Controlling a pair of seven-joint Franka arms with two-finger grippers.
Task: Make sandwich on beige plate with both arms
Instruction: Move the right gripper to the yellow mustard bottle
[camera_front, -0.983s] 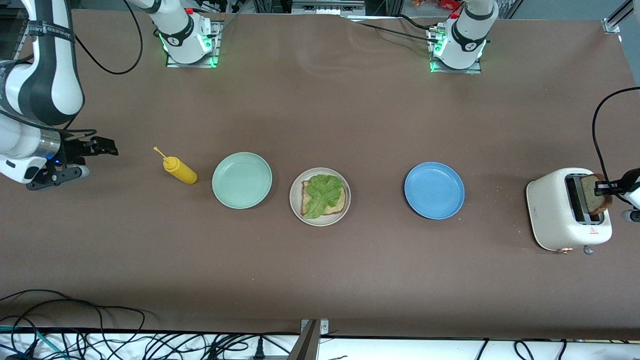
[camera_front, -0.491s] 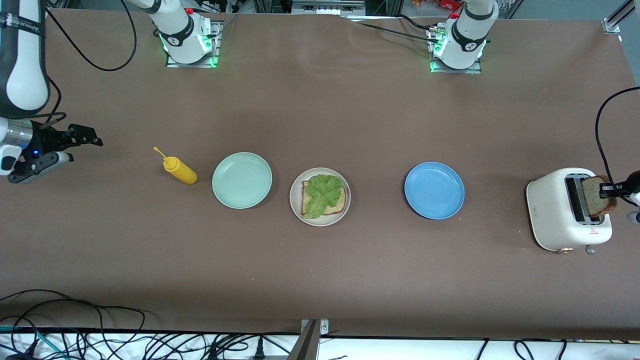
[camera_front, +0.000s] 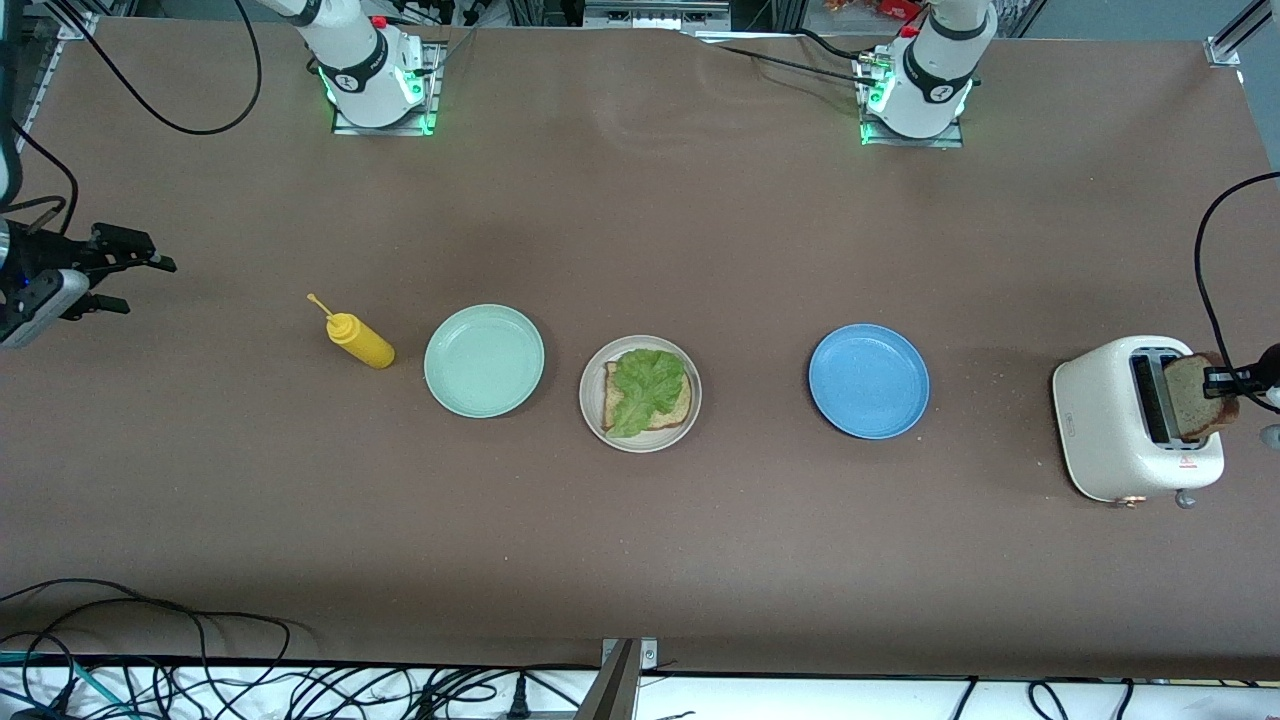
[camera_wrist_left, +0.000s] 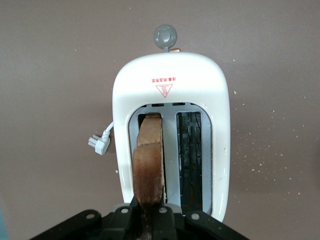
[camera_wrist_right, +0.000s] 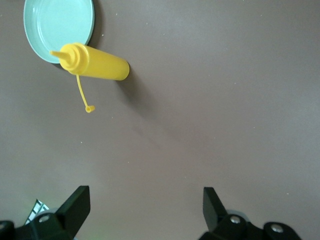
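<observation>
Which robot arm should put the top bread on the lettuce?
The left one, probably. Its left tool is already shut on the bread slice over the toaster. The right tool hangs open and empty past the mustard bottle, toward the right arm's end of the table.

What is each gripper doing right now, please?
Left gripper: shut on the bread slice, over the toaster.
Right gripper: open, holding nothing, over bare table at the right arm's end.
</observation>
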